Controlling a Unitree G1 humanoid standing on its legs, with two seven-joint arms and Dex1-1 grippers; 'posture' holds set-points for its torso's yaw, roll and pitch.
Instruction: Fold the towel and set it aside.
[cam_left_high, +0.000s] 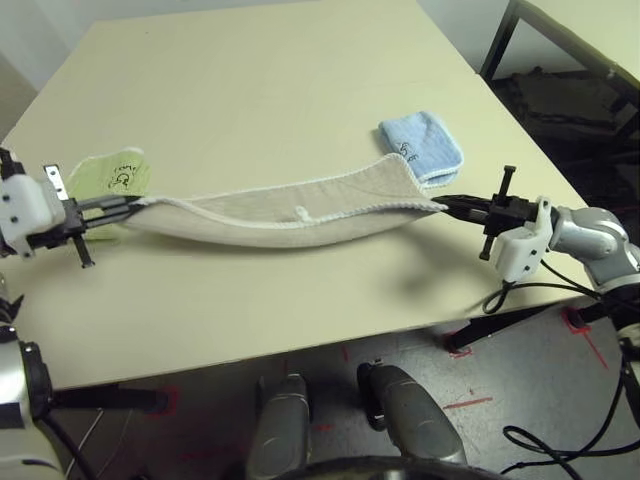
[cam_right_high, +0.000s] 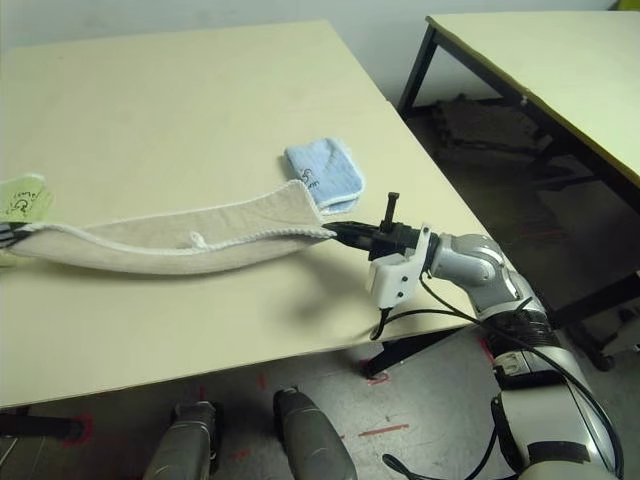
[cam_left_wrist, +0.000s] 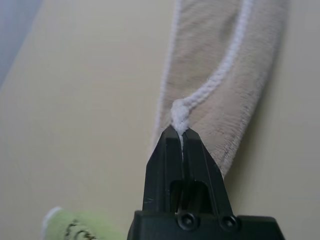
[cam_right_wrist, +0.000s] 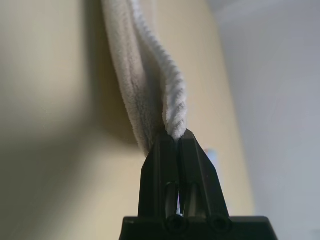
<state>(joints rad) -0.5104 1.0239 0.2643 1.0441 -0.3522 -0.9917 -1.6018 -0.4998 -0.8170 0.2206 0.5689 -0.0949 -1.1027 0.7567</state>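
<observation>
Folding is under way as we hold the towel (cam_left_high: 290, 212) stretched between our two arms, doubled lengthwise into a long tan band that sags onto the table (cam_left_high: 250, 90) near its front edge. We judge this to be the middle of the fold: the cloth is halved once, and the next move calls for lowering it flat, then bringing one end over the other before setting it aside. Our left gripper (cam_left_wrist: 181, 134) is clenched on the towel's white-stitched corner at the table's left edge, just beside the light-green towel (cam_left_high: 110, 172). Our right gripper (cam_right_wrist: 175, 135) is likewise pinched tight on the opposite end, both layers caught between its fingers, close to the table's right edge and just in front of the light-blue towel (cam_left_high: 425, 145). The band's far edge overlaps that blue cloth slightly, so we judge the lay-down needs care not to drag it.
</observation>
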